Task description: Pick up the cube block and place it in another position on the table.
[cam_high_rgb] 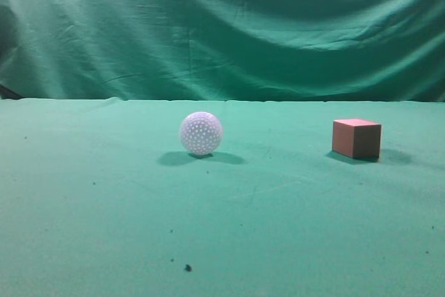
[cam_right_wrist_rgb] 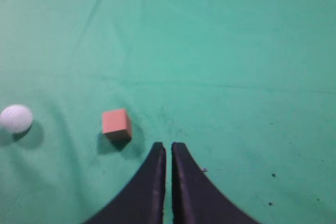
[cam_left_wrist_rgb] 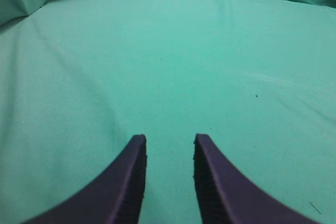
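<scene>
The cube block (cam_high_rgb: 357, 138), reddish-brown with a pinkish top, rests on the green table (cam_high_rgb: 104, 227) at the right in the exterior view. It also shows in the right wrist view (cam_right_wrist_rgb: 116, 124), left of and just beyond my right gripper (cam_right_wrist_rgb: 168, 146), which is shut and empty above the cloth. My left gripper (cam_left_wrist_rgb: 169, 139) is open and empty over bare green cloth. Neither gripper shows in the exterior view.
A white dimpled ball (cam_high_rgb: 201, 133) sits left of the cube, near the table's middle; it shows at the left edge of the right wrist view (cam_right_wrist_rgb: 16, 118). A wrinkled green curtain (cam_high_rgb: 222, 26) hangs behind the table. Dark specks (cam_high_rgb: 187, 267) lie near the front.
</scene>
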